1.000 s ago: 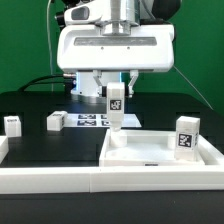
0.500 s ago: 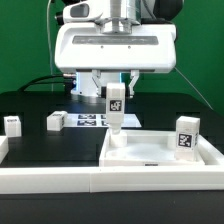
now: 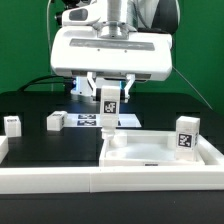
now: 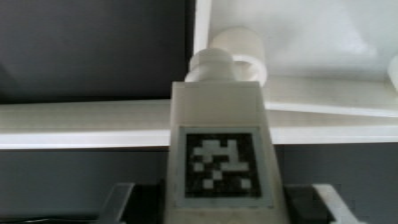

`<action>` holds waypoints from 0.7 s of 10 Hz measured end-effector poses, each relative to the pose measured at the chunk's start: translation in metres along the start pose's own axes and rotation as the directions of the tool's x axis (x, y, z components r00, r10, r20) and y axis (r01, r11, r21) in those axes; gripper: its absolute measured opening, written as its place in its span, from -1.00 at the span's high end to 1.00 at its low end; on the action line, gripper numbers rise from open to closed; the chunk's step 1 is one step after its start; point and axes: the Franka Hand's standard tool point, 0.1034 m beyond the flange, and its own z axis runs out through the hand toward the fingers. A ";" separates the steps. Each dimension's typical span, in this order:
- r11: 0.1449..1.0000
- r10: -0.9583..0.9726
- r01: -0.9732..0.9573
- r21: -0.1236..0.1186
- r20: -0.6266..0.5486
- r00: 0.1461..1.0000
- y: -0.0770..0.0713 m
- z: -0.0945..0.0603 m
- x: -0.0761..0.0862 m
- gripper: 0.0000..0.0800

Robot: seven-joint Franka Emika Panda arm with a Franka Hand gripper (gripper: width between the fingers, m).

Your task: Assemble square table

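Observation:
My gripper (image 3: 111,91) is shut on a white peg leg (image 3: 108,108) with a black-and-white tag, held upright. The leg's lower tip hangs just over the far left corner of the white square table top (image 3: 150,160), a tray with a raised rim. In the wrist view the held leg (image 4: 221,120) fills the middle, its threaded tip pointing at the top's white corner (image 4: 242,48), with dark fingers (image 4: 128,205) at both sides of it. A second tagged leg (image 3: 185,135) stands upright on the top's right side. Two loose legs (image 3: 56,121) (image 3: 12,124) lie on the black table at the exterior view's left.
The marker board (image 3: 90,120) lies flat behind the held leg. A long white rail (image 3: 50,181) runs along the front edge. Green backdrop and the arm's white body (image 3: 110,50) stand behind.
The gripper with the leg has shifted a little toward the exterior view's left and slightly lower. The jaws hold the same grip.

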 end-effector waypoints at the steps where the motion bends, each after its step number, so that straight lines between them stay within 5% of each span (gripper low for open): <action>1: 1.000 -0.004 0.004 0.003 -0.004 1.000 -0.003 0.002 0.002 0.27; 7: 1.000 -0.018 0.017 0.007 0.012 1.000 -0.004 0.007 0.005 0.27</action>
